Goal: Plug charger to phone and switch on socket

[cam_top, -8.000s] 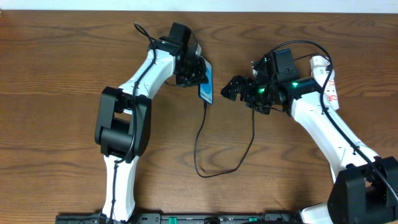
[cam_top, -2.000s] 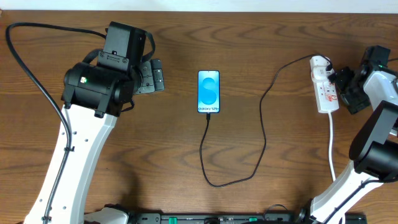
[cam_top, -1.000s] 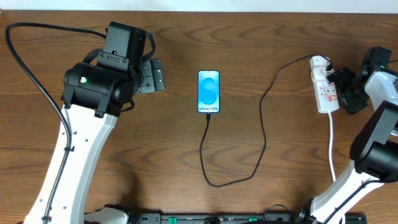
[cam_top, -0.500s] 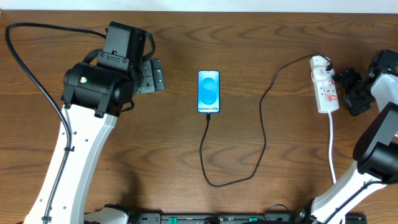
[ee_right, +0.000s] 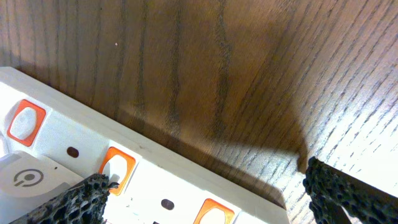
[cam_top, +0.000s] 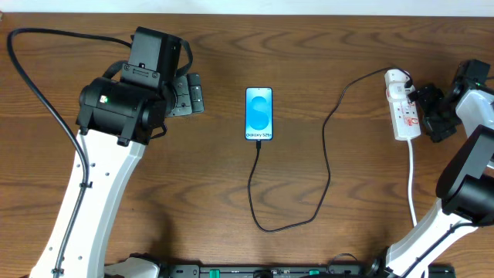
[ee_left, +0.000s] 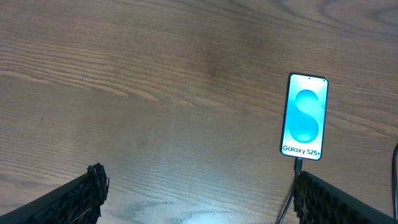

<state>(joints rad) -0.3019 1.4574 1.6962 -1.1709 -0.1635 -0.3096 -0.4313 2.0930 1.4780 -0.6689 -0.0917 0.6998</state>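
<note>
- The left gripper (cam_top: 191, 94) hangs over bare wood at the left of the table (cam_top: 231, 38), well apart from everything else. In the left wrist view its two black fingers (ee_left: 90, 190) sit at opposite lower corners, so the jaws are spread wide with nothing between them but tabletop.
- The phone (cam_top: 259, 113) lies flat at mid-table with its screen up. It has a slim black frame and a bright blue-cyan display with a pale S-shaped swirl, and "Galaxy S25+" runs along its near edge. Its long sides run far to near.
- The charger (cam_top: 328, 154) is a thin black cable. Its small plug tip (ee_left: 298, 165) is seated in the phone's near edge. From there the cable runs toward the near side, loops to the right, and climbs to the far end of the socket.
- The socket (cam_top: 402, 108) is a white elongated strip at the right of the table. It lies far to near, with small red marks on its face and a white cord trailing from its near end. Up close, the marks are orange-framed white switches (ee_right: 26, 120) in a row.
- The right gripper (cam_top: 429, 110) sits just beside the strip's right edge. In the right wrist view its fingers (ee_right: 84, 196) are far apart and grasp nothing. The left one in that picture lies right against an orange-framed switch, and whether it presses it I cannot tell.
</note>
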